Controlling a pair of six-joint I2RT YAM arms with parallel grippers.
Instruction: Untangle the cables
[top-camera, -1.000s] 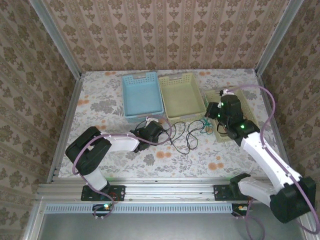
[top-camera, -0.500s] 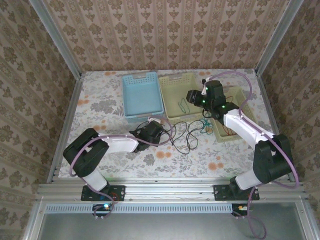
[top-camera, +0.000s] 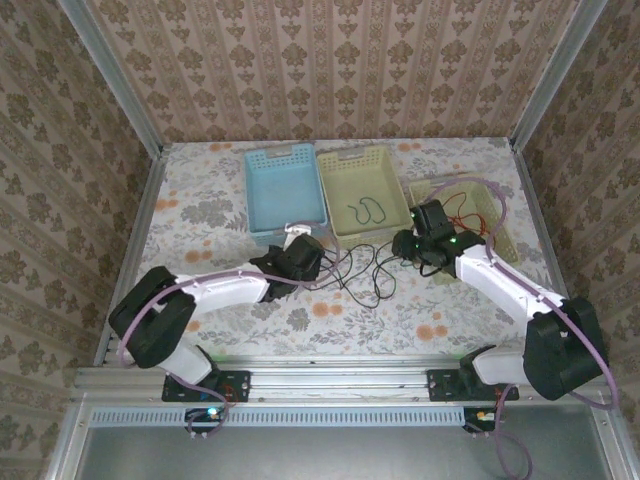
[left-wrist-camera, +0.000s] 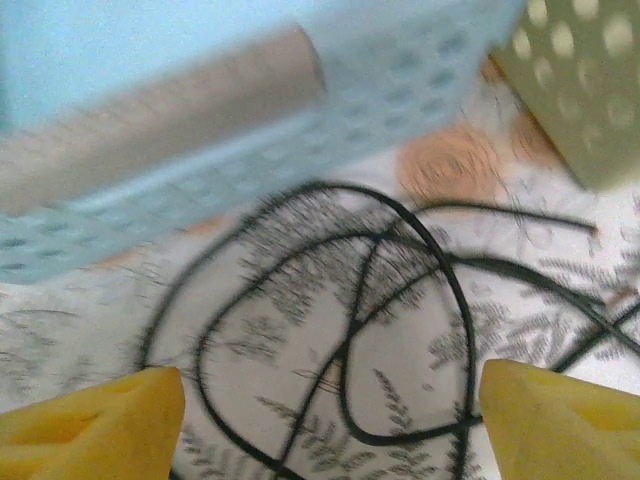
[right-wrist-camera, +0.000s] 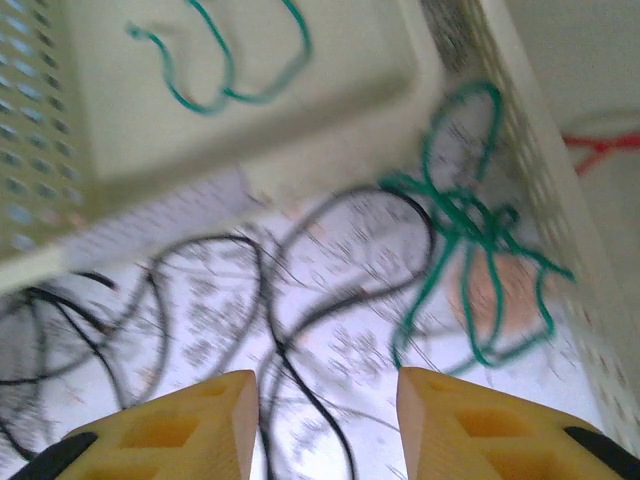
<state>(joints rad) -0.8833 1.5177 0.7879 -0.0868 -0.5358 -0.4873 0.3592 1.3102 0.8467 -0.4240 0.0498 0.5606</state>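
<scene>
Cables (top-camera: 362, 272) heaped on table (top-camera: 200, 200) between the two grippers, nothing gripped.
We see the left gripper (left-wrist-camera: 325, 430) spread wide over the black cable loops (left-wrist-camera: 400, 300), just in front of the blue basket (left-wrist-camera: 250, 150). Right gripper (right-wrist-camera: 325, 430) is partly spread with nothing pinched; a black strand lies on the table below the gap. A knotted green cable (right-wrist-camera: 470, 230) sits on the table between the middle basket (right-wrist-camera: 330, 110) and the right basket (right-wrist-camera: 540, 170). We also see a second green cable (top-camera: 366, 210) inside the middle basket and a red cable (top-camera: 462, 208) in the right one.
</scene>
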